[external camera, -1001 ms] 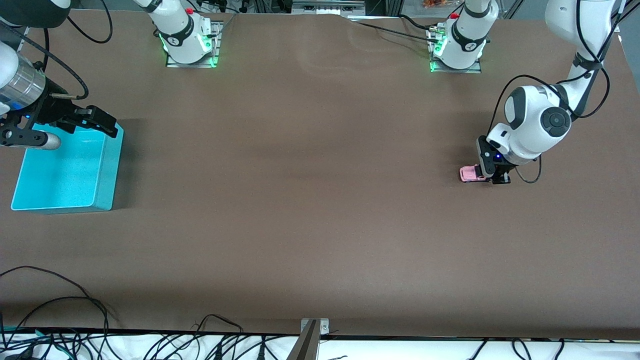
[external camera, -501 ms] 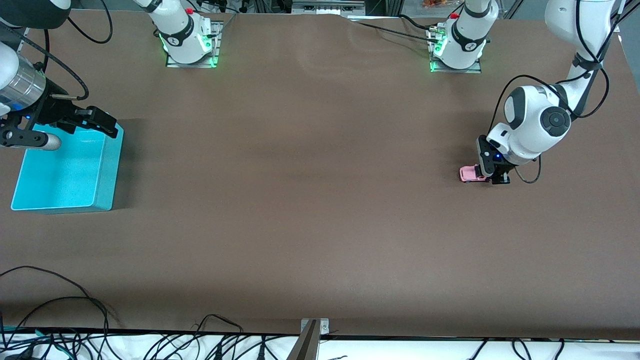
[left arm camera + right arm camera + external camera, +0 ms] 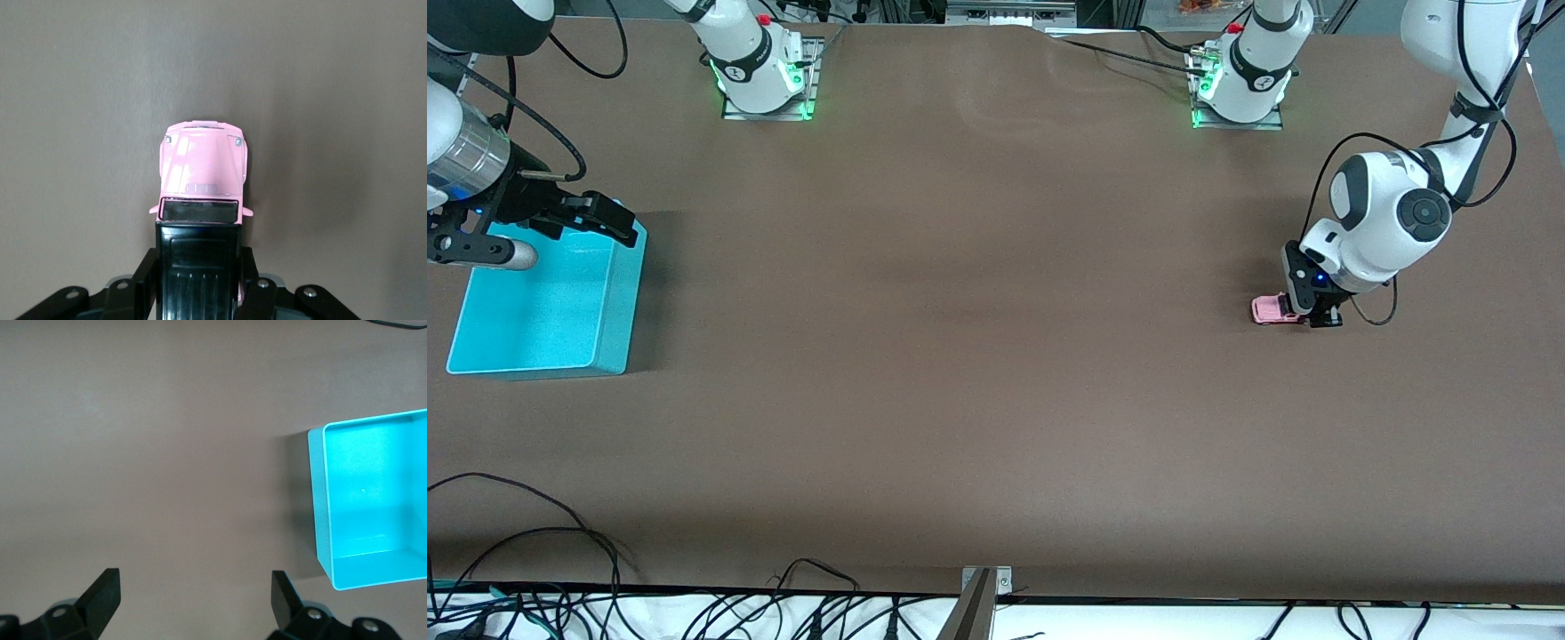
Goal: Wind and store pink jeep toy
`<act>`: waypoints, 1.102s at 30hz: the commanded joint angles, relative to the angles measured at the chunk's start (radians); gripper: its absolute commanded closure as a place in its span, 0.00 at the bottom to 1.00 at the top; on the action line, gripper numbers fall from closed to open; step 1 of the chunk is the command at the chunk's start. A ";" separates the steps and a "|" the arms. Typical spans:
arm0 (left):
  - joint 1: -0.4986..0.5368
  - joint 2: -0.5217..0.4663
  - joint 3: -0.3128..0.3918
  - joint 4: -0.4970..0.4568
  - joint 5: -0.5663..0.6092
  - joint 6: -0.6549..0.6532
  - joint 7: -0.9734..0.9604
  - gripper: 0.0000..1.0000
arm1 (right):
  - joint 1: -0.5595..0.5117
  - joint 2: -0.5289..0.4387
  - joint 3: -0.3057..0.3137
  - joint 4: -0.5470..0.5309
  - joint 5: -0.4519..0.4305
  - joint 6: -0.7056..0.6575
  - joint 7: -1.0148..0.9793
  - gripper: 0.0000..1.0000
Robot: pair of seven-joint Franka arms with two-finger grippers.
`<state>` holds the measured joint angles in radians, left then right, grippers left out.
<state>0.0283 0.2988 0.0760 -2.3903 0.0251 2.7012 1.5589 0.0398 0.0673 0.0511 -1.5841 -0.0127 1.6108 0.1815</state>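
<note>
Pink jeep toy (image 3: 1266, 309): on the brown table (image 3: 978, 356), toward the left arm's end, rear pinched between the left gripper (image 3: 1303, 313) fingers, bonnet projecting clear of them. Right gripper (image 3: 193, 597): spread wide, waiting above the teal bin (image 3: 614, 311).

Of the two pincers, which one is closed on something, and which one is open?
The left pincer is closed on the pink jeep toy, low on the table. The right pincer is open and holds nothing, beside the teal bin.
</note>
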 commanded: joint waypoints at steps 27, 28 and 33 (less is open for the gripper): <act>0.010 0.099 0.215 0.007 -0.028 0.058 0.268 1.00 | -0.009 0.009 0.004 0.024 0.000 0.003 -0.007 0.00; 0.010 0.099 0.222 0.007 -0.027 0.058 0.270 1.00 | -0.009 0.009 0.003 0.024 0.000 0.003 -0.007 0.00; 0.012 0.100 0.263 0.007 -0.024 0.058 0.317 1.00 | -0.009 0.009 0.003 0.024 0.000 0.003 -0.007 0.00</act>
<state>0.0332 0.3347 0.2997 -2.3732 0.0246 2.7573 1.7874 0.0389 0.0674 0.0507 -1.5840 -0.0128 1.6181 0.1815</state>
